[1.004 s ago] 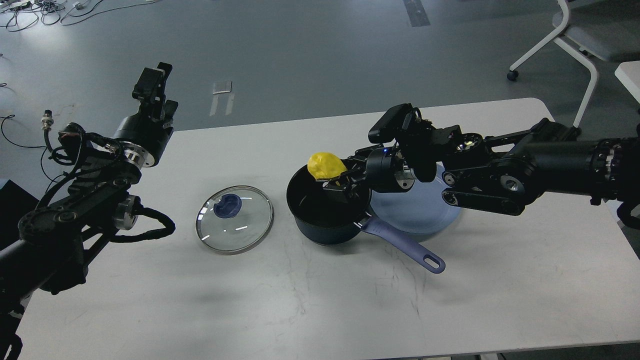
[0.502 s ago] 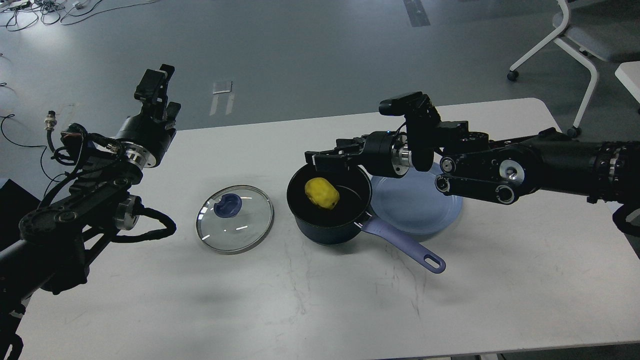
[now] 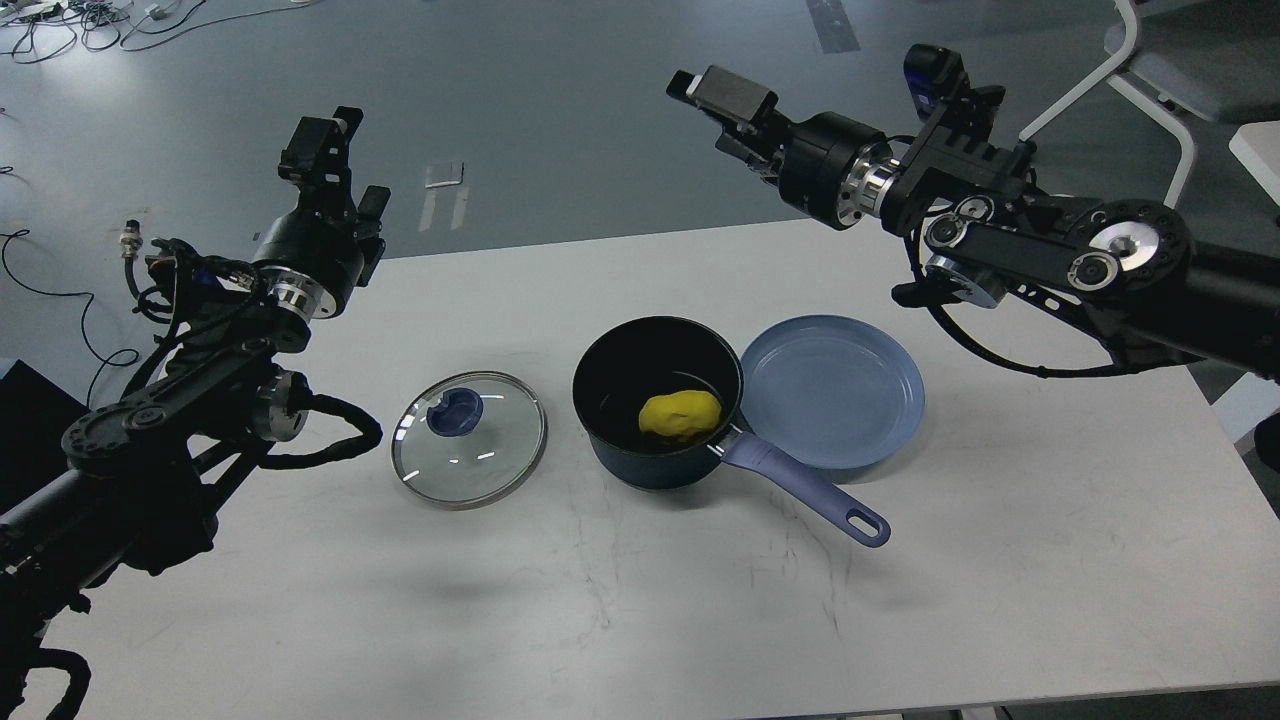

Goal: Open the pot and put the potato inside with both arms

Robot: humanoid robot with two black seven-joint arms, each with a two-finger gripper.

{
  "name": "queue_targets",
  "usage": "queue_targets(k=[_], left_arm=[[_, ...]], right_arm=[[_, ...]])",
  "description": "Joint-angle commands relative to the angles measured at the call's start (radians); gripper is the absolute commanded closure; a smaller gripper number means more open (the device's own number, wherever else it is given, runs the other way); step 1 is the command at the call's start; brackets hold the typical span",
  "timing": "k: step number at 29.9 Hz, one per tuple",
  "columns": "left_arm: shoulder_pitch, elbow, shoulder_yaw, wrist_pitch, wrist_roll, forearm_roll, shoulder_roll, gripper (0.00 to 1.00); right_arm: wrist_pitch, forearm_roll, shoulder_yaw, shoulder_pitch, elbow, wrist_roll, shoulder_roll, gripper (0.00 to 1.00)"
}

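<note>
- Now the potato (image 3: 680,414) lies on the black bottom of the pot (image 3: 655,400), toward the right side of it, at the centre of the frame.
- The pot stands uncovered on the white table (image 3: 640,600), its blue handle (image 3: 805,487) pointing to the lower right.
- Its glass lid (image 3: 469,439) lies flat on the table just left of the pot, apart from it, blue knob up.
- A light-blue plate (image 3: 832,392) sits just right of the pot, its rim touching or nearly touching the pot's wall.
- The right arm (image 3: 1050,250) reaches in from the right edge, raised well above the table; the right hand (image 3: 715,95) points to the upper left, high in the frame, and grasps nothing. Seen nearly end-on, so I cannot tell whether its fingers are spread.
- The left arm (image 3: 170,410) rises from the lower left, wrist bent upward; the left hand (image 3: 325,150) points up in the upper left of the frame, clear of the table and empty. Its fingers are spread wide.
</note>
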Motion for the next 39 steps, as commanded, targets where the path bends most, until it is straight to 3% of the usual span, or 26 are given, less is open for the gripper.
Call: queue_targets(k=[1, 2, 5, 9, 15, 39], left_arm=[[0.017, 0.0, -0.009, -0.01, 0.007, -0.033, -0.026, 0.02], [0.017, 0.0, -0.013, -0.015, 0.014, -0.041, -0.032, 0.02], [0.029, 0.001, -0.053, -0.037, 0.083, -0.107, -0.049, 0.02], [0.057, -0.011, -0.128, -0.089, 0.097, -0.148, -0.051, 0.02], [0.069, -0.011, -0.145, -0.145, 0.097, -0.147, -0.046, 0.02], [0.074, 0.0, -0.13, -0.138, 0.103, -0.133, -0.04, 0.02]], right_arm=[[0.001, 0.178, 0.058, -0.017, -0.001, -0.005, -0.052, 0.0], [0.002, 0.205, 0.072, -0.023, -0.001, -0.008, -0.059, 0.0], [0.025, 0.333, 0.169, -0.085, -0.004, -0.1, -0.074, 0.0], [0.036, 0.359, 0.279, -0.181, 0.004, -0.14, -0.099, 0.0], [0.036, 0.352, 0.281, -0.204, -0.002, -0.126, -0.118, 0.0], [0.035, 0.341, 0.249, -0.22, -0.011, -0.117, -0.105, 0.0]])
